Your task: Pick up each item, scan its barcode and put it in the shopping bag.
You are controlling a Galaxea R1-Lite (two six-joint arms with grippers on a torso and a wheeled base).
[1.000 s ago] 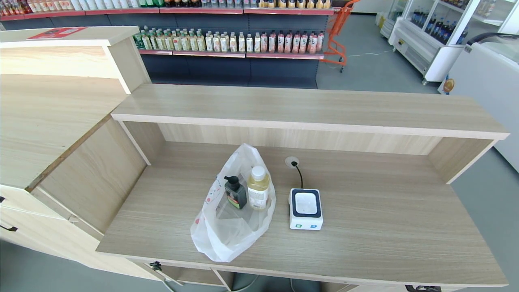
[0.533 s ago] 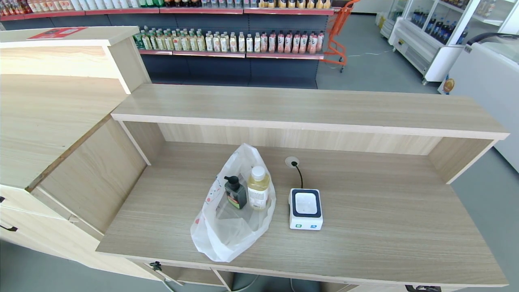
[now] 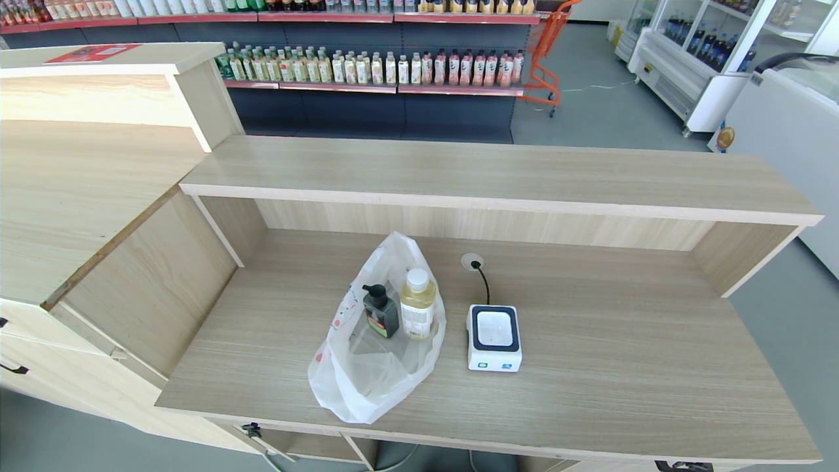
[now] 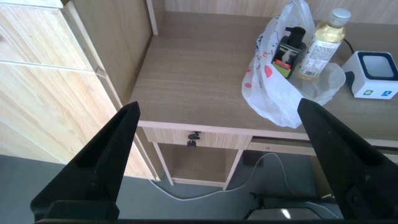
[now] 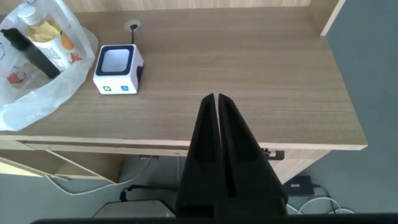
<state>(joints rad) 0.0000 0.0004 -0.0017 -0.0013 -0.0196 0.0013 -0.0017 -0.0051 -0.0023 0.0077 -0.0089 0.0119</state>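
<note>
Shelves of drinks out back, and up front a pale wood counter (image 3: 590,367) with the shopping bag (image 3: 367,387) lying on it, at 9 o'clock from the scanner (image 3: 493,335) and just beside it. Both items look bagged to me: a dark pump bottle (image 3: 381,313) and a yellow bottle (image 3: 417,305) touching it on its 3 o'clock side.

Both stand upright, long axis vertical, caps up; the pump spout aims roughly at 9 o'clock. The bag itself runs 12 to 6.

My worry is that thin, floppy plastic is all that surrounds those bottles. One nudge or tug and they could tip, and the bag's 6 o'clock end sits near the counter edge.

Left gripper (image 4: 219,107) is spread wide, empty; right gripper (image 5: 216,98) is pinched together on nothing. Both hang off the 6 o'clock edge.
</note>
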